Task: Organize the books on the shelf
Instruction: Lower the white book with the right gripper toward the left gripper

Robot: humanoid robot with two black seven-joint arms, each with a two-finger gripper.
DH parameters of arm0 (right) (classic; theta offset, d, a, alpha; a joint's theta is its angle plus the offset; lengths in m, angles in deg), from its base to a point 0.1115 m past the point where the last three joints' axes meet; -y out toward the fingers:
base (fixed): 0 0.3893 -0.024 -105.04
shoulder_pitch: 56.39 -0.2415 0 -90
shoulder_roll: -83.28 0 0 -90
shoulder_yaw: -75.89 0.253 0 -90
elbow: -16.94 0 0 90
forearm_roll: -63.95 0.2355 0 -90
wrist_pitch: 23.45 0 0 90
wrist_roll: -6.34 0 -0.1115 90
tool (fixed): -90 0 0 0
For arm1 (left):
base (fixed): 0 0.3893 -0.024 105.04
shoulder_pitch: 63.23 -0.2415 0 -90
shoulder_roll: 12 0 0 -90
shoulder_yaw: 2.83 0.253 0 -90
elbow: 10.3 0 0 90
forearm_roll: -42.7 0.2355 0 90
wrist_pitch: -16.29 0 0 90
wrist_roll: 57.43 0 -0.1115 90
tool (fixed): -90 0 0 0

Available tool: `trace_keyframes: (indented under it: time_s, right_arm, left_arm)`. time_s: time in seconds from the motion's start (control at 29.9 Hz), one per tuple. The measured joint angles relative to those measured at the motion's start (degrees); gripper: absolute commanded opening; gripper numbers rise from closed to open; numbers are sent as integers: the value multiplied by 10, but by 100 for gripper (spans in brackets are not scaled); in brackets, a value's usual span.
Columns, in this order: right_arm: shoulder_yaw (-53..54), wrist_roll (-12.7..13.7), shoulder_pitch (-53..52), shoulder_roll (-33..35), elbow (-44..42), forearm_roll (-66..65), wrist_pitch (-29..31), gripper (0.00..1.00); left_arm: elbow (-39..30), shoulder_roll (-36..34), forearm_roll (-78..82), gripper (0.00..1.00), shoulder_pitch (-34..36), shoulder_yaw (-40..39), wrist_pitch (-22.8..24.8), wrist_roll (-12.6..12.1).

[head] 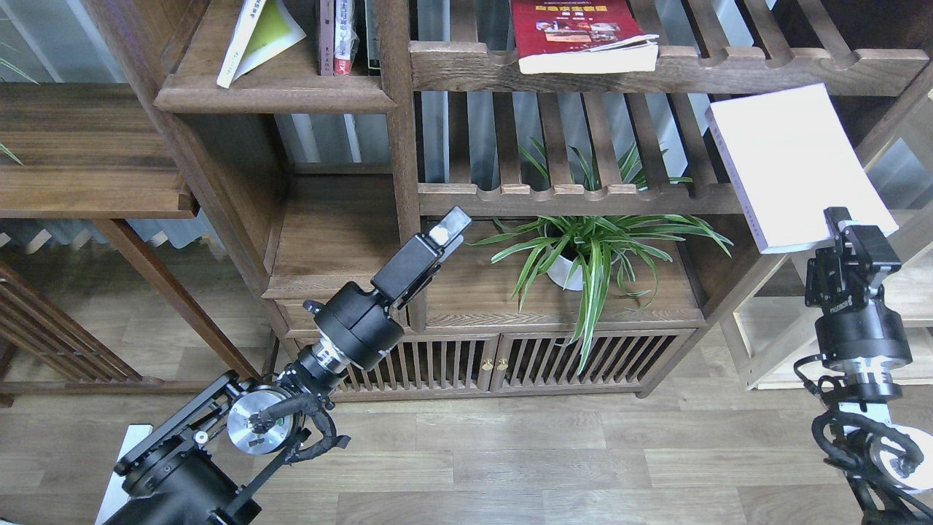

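Our right pincer (845, 232) pinches the white book (794, 164) by its lower edge, off the shelf (277, 91). The yellow-green book (259, 36) leans there already; the red book (579, 33) lies on the slatted rack (729, 69). Our left pincer (444, 233) is pressed together, empty.

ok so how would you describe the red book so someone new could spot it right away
Find the upper slatted rack at the bookcase's top right. The red book lies flat there, pages overhanging the rail. It is the only red cover with small photos; the white book is held lower right.
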Motion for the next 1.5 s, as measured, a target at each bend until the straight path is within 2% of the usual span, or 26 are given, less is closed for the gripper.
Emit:
trace_keyframes:
  time_s: [0.17, 0.47, 0.74, 1.14, 1.5]
  right_arm:
    - [-9, 0, 1, -4, 0, 0, 0, 3]
    - [-93, -1, -40, -11, 0, -6, 0, 3]
    - [-169, -1, -70, -45, -2, -38, 0, 3]
    - [-233, 0, -98, -97, -2, -56, 0, 3]
    - [-294, 0, -137, -136, -2, -56, 0, 3]
  left_arm:
    - [17, 0, -10, 98, 7, 1, 0, 12]
    - [35, 0, -12, 98, 30, 0, 0, 6]
    - [49, 0, -46, 98, 30, 1, 0, 5]
    - [83, 0, -122, 98, 27, -6, 0, 3]
    - [94, 0, -128, 98, 27, -6, 0, 2]
